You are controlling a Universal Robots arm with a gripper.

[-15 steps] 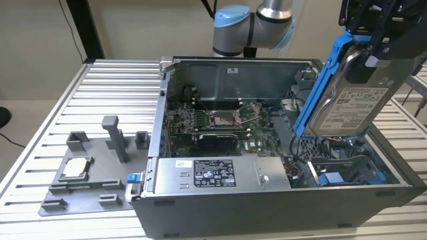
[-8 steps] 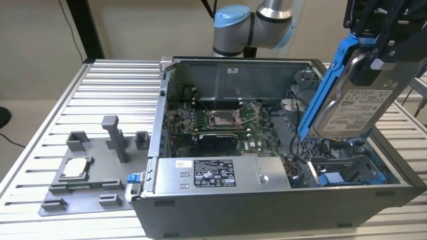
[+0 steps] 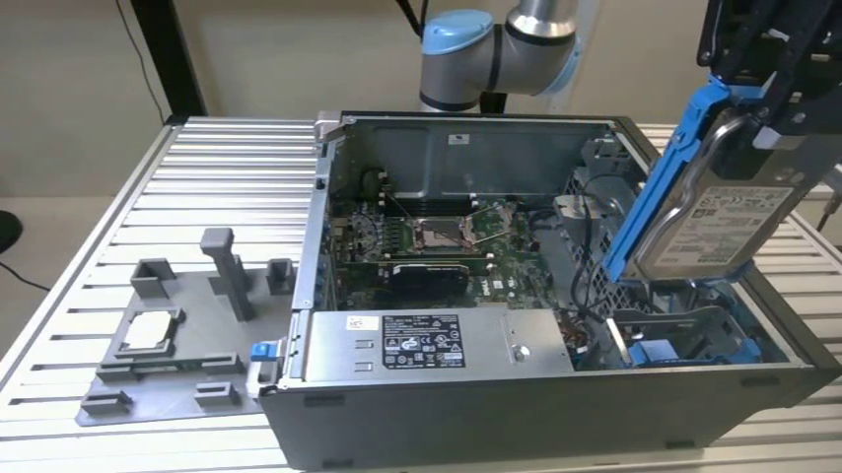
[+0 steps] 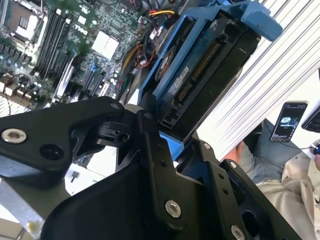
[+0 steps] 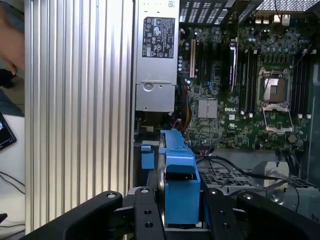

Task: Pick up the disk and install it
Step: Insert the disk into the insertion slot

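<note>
The disk (image 3: 717, 222) is a silver hard drive with a white label and blue carrier rails. It hangs tilted, nearly on edge, above the open computer case's (image 3: 526, 394) side toward the exterior view's right. My gripper (image 3: 760, 113) is shut on its upper end from above. The disk's lower end sits just over the drive bay (image 3: 671, 340) with blue clips. In the second wrist view the disk (image 4: 200, 65) shows its connector edge beyond my gripper (image 4: 167, 137). The first wrist view has the blue carrier (image 5: 179, 175) clamped between the black fingers (image 5: 145, 215).
Inside the case lie the motherboard (image 3: 435, 241) and a long grey power supply (image 3: 435, 340) with a label. A grey fixture (image 3: 172, 345) holding a small silver chip (image 3: 152, 325) stands on the slatted table (image 3: 211, 187). A seated person (image 4: 280, 175) is beside the table.
</note>
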